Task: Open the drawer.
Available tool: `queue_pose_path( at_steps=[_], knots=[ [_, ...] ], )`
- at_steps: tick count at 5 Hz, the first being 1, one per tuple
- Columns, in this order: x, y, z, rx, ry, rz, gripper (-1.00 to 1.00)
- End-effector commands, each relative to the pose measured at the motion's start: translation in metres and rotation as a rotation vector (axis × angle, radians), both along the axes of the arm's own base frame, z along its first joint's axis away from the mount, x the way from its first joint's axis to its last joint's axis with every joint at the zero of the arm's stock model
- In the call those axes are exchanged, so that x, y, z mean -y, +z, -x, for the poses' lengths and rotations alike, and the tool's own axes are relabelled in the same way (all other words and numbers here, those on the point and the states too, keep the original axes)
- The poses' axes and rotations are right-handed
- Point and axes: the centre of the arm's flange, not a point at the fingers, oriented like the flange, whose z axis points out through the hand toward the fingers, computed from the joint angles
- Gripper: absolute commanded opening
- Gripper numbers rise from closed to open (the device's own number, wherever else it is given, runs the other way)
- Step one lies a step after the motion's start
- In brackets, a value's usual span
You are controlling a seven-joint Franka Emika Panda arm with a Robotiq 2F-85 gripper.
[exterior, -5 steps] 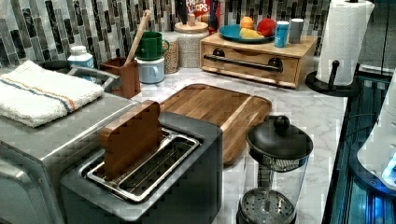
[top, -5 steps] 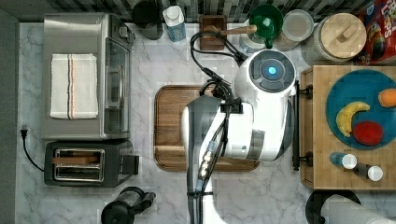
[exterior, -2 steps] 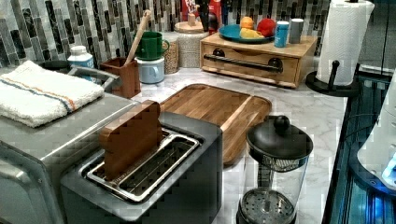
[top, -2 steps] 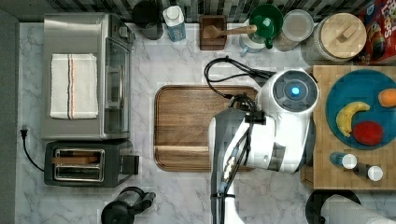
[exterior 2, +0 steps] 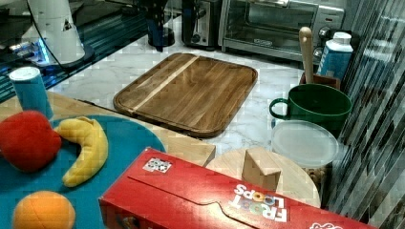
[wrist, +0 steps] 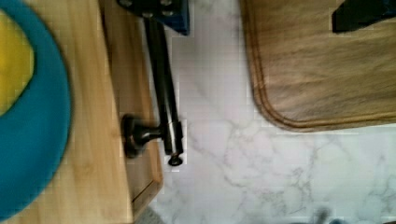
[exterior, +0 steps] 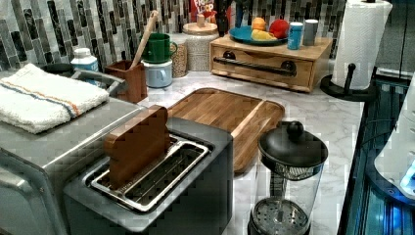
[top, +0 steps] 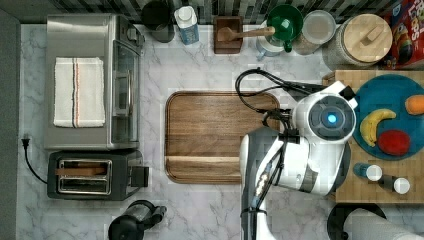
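The drawer (exterior: 266, 73) is light bamboo and sits shut in its box at the back of the counter. A long black bar handle (exterior: 254, 66) runs across its front. In the wrist view the handle (wrist: 161, 84) and one bracket (wrist: 140, 135) lie close below my gripper (wrist: 261, 11). The gripper is open: one finger (wrist: 159, 9) sits over the bar, and the other finger (wrist: 364, 14) hangs over the brown tray. In the top view my white arm (top: 310, 150) covers the drawer's front edge.
The brown wooden tray (top: 215, 135) lies beside the drawer. A blue plate (top: 395, 90) with fruit and two small bottles rest on the box top (top: 345, 80). A paper towel roll (exterior: 362, 44), a coffee press (exterior: 291, 171) and a toaster (top: 90, 175) stand around.
My arm has swung toward the top view's right, from above the tray to above the drawer's front. The drawer has not moved.
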Motion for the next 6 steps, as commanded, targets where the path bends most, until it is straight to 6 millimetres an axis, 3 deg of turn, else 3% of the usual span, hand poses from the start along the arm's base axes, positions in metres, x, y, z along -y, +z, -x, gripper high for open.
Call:
queue_pose_path(
  at_steps=[1, 3, 4, 6],
  knots=[
    [0.041, -0.043, 0.018, -0.026, 0.123, 0.077, 1.0],
    [0.054, -0.086, 0.032, 0.047, 0.095, 0.063, 1.0],
    [0.052, -0.114, 0.041, 0.091, 0.044, 0.071, 1.0],
    [0.056, -0.133, 0.056, 0.098, 0.001, 0.083, 1.0]
  ],
)
